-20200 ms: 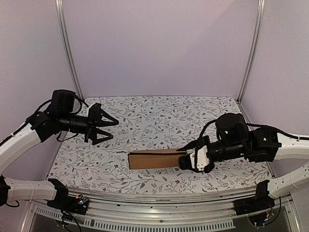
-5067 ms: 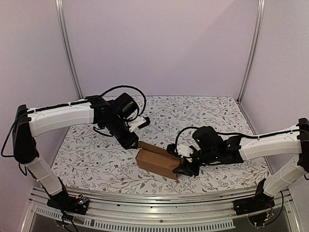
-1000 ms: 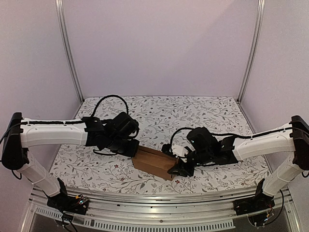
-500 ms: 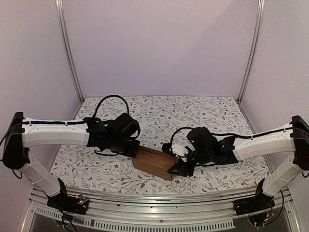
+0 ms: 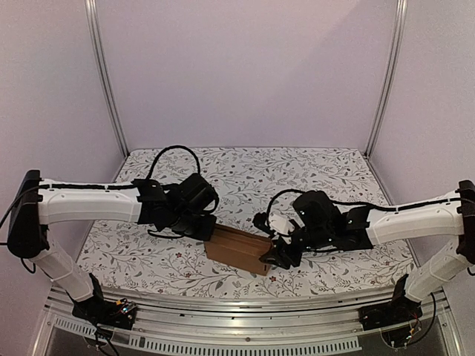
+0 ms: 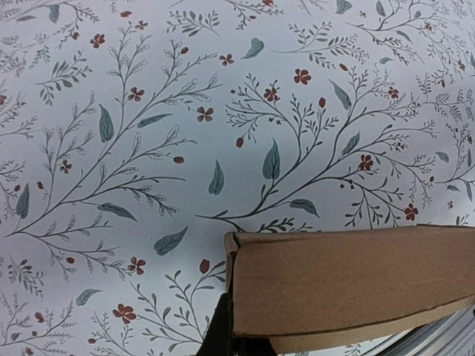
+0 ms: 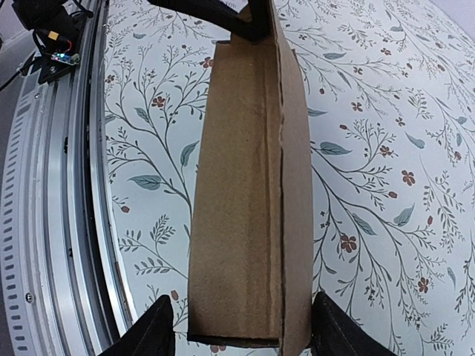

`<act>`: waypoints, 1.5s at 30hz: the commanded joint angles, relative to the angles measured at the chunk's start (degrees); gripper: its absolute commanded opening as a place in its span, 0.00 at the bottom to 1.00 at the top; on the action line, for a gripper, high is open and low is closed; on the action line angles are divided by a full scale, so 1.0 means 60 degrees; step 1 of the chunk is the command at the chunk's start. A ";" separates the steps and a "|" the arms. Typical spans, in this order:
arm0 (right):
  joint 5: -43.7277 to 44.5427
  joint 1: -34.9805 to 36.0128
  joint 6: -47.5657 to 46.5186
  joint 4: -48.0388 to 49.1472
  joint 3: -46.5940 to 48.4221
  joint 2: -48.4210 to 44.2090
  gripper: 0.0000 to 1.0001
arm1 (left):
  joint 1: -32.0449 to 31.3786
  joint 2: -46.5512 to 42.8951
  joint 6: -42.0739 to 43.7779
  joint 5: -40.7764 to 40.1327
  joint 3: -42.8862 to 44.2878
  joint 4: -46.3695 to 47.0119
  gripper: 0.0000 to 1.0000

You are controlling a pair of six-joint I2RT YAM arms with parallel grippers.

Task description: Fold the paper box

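Note:
The paper box [image 5: 237, 248] is a slim brown cardboard box lying folded on the floral table, near the front middle. My left gripper [image 5: 210, 230] is shut, and its dark tip [image 6: 223, 334] rests against the box's [image 6: 349, 285] left end flap. My right gripper [image 5: 271, 256] is at the other end. In the right wrist view the box [image 7: 245, 185] runs away from the camera. My right gripper [image 7: 245, 341] is open, one finger [image 7: 148, 330] standing on each side of the near end. The left finger shows a small gap. The left gripper's tips [image 7: 237, 22] show at the far end.
The aluminium rail [image 7: 44, 185] of the table's front edge runs close to the box's near side. Two metal posts [image 5: 104, 74] stand at the back corners, with plain walls behind. The floral tabletop [image 5: 297, 174] stretches behind the box.
My right gripper's jaws have widened and let go of the box's end, and the wrist has shifted slightly right. The left gripper stays shut at the other end. The box has barely moved.

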 commanded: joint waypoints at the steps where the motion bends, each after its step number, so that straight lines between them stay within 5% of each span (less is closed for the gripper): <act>1: 0.0234 0.0053 0.0277 -0.0250 0.0062 -0.0644 0.62 | -0.0212 0.0786 -0.0050 0.0795 -0.0442 -0.2124 0.00; 9: 0.0887 0.0012 0.0986 -0.1604 0.0554 -0.1786 0.73 | -0.0221 0.0954 -0.0094 0.0729 0.0037 -0.2467 0.00; 11: 0.0990 -0.0198 0.1439 -0.1873 0.0646 -0.2055 0.97 | -0.0221 0.0978 -0.0148 0.0700 0.0140 -0.2542 0.00; 19: 0.2044 -0.1209 0.4232 -0.3188 0.0950 -0.2384 0.99 | -0.0332 0.1106 -0.0638 0.0562 0.0489 -0.2814 0.00; 24: 0.1351 -0.1242 0.4115 -0.3558 0.0768 -0.2536 0.99 | -0.0451 0.1244 -0.1168 0.0489 0.0568 -0.2857 0.00; 33: 0.1494 -0.1134 0.4064 -0.4455 0.0929 -0.2876 0.77 | -0.0654 0.1832 -0.1918 0.0352 0.1114 -0.3080 0.00; 45: 0.2404 -0.0787 0.4383 -0.4198 0.1710 -0.1365 0.54 | -0.0923 0.2280 -0.2320 0.0253 0.1668 -0.3436 0.00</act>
